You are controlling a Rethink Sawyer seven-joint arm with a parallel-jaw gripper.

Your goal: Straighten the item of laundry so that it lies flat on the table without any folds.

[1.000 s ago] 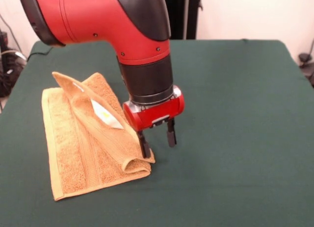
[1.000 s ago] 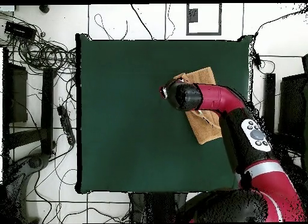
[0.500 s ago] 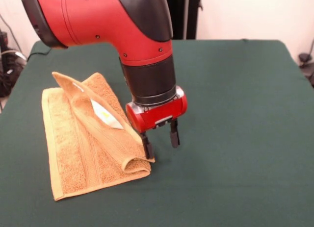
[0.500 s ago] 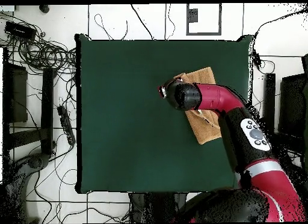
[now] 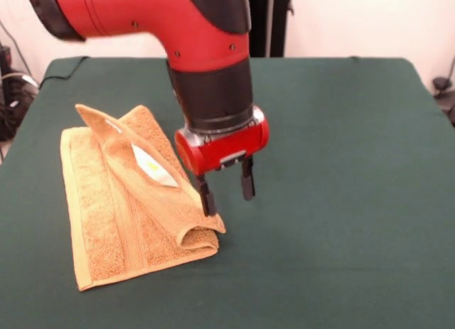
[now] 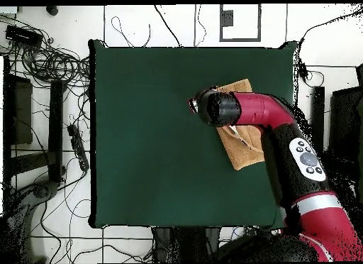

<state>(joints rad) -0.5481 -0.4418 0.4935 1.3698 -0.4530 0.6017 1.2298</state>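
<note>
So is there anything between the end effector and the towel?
No. In the front view the open end effector hangs just above the towel's folded corner, nothing between them.

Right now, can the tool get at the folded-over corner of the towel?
Probably yes. The open tool hangs just above the towel's curled corner, one finger by the fold, with only bare table around it.

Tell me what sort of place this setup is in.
Probably a robotics lab: a red arm's gripper works over a green-covered table holding only a towel, with cables strewn over the tiled floor.
</note>
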